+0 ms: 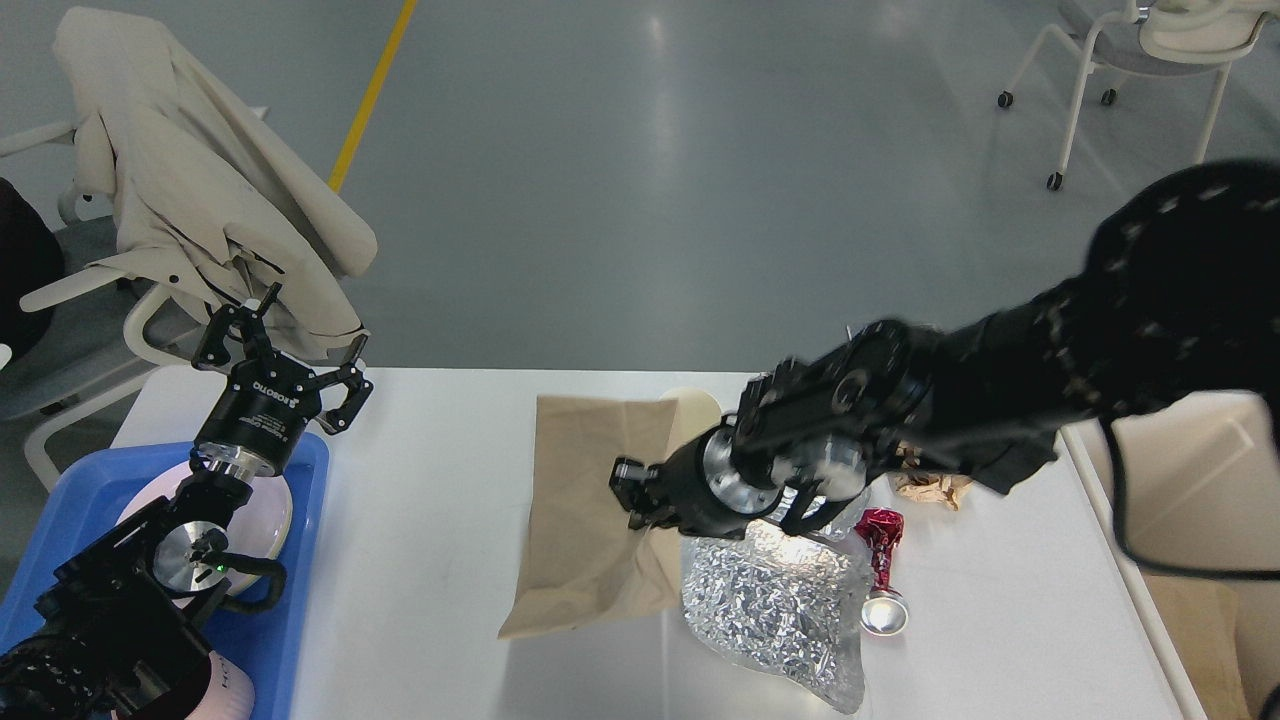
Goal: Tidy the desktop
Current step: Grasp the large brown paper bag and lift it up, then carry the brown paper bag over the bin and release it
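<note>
While spread, left gripper (283,338) labelled "ROBOTIQ"

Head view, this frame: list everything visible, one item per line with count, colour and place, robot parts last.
desktop: 1, white, fills the lower frame.
paper bag: 1, brown, centre, lifted off the desktop by the right claw.
foil sheet: 1, silver, crumpled, right of the bag.
paper cup: 1, cream, behind the bag, mostly hidden.
crushed can: 1, red and silver, right of the foil.
crumpled paper: 1, tan, under the right arm.
tray: 1, blue, left edge.
plate: 1, white, on the tray.
chairs: 2, white; left one draped with a beige coat, another far right.
bin: 1, cream, right of the desktop.
left claw: black, open, above the tray's far corner.
right claw: black, at the bag's edge; its fingers can't be told apart.
</note>
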